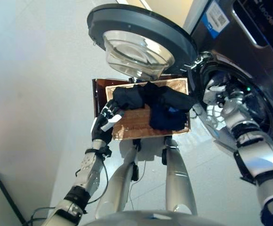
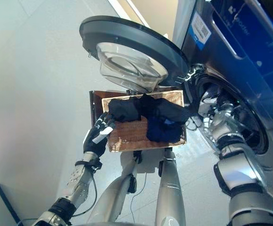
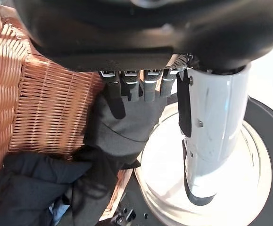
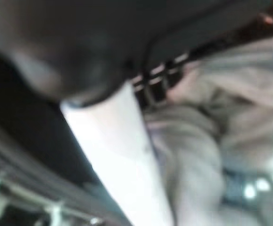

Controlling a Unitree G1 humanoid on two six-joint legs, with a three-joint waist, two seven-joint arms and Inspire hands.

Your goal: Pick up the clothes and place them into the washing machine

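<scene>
Dark limp clothes point(image 1: 150, 101) heaped in brown wicker basket point(image 1: 127, 127): soft, light, best bunch-grasped; left hand point(image 1: 105, 120) fingers at basket rim, relaxed; right hand point(image 1: 216, 92) in drum, fingers' state unclear.

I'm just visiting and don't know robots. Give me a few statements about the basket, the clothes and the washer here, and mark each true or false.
1. The washing machine door is shut. False: it stands swung open.
2. Dark clothes lie in the wicker basket. True.
3. The left hand is at the basket's side. True.
4. The basket is empty. False: dark garments fill its far part.
5. The right hand reaches into the washing machine's drum opening. True.
</scene>
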